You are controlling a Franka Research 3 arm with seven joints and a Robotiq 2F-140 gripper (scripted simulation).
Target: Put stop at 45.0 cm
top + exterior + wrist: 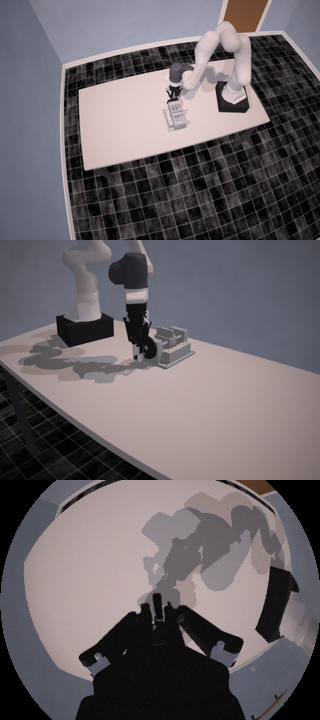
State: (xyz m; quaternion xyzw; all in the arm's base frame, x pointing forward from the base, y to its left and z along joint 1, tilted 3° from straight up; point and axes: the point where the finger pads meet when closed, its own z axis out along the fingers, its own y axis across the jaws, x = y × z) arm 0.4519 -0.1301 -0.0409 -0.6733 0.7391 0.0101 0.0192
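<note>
The black handwheel (170, 100) (151, 350) stands upright at one end of the grey stop unit. My gripper (173, 97) (138, 356) (157, 601) points down beside the wheel's outer face, shut on its black crank handle, low near the table. The handle's end shows between the fingertips in the wrist view. The grey stop carriage (176, 112) (165, 332) sits on rods between two end blocks. A small red pointer (170, 115) (173, 345) lies near the middle of the pale scale (168, 119) (178, 347). The scale's figures are too small to read.
The unit's base plate (169, 129) (166, 367) rests on the pale table (124, 124) (219, 407). The arm's black base block (232, 107) (85, 334) (272, 602) stands on the same table, with the arm reaching over from it.
</note>
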